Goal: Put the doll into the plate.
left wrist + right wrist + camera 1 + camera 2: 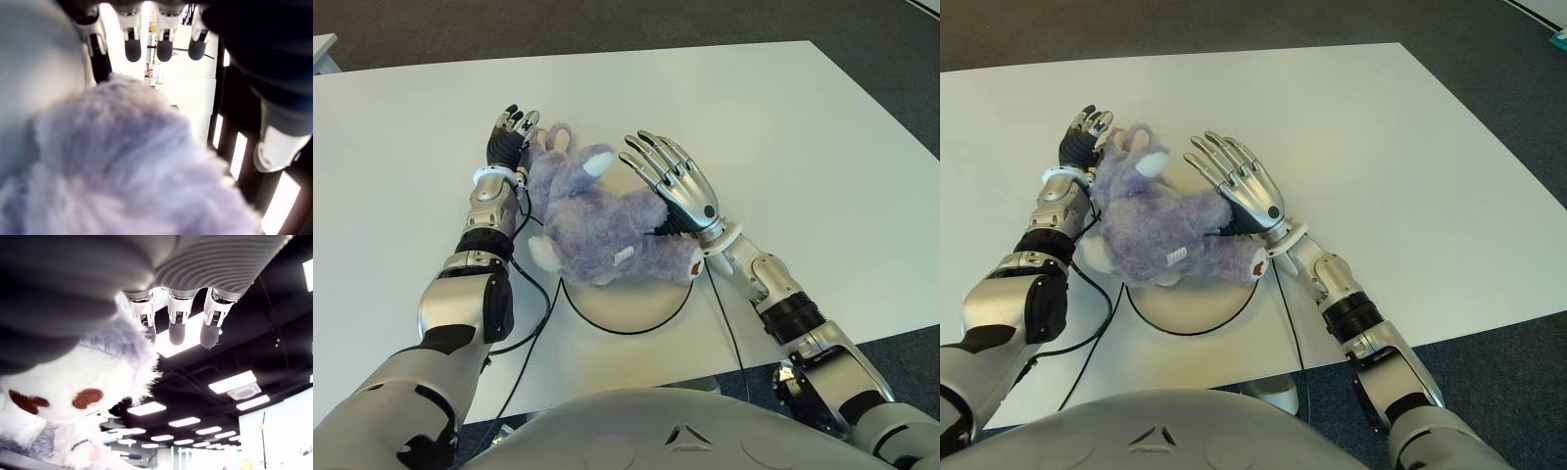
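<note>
Two hands flank the doll (pixel 597 220), which lies partly over the plate (pixel 626 311); the left hand (pixel 509 137) and right hand (pixel 674 181) are spread flat, nothing being pinched.

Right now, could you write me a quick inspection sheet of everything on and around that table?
Surface: white table, bare apart from the items below.
Job's things: purple plush doll lies on the plate, covering its far part; the near rim shows.
Clutter: nothing seen.
Hands: left hand against the doll's left side, fingers extended; right hand against its right side, fingers spread and straight. Neither is closed around it.
Cables: black cable runs along the left arm and loops over the table beside the plate; another hangs by the right arm.
Surroundings: dark carpet floor.
</note>
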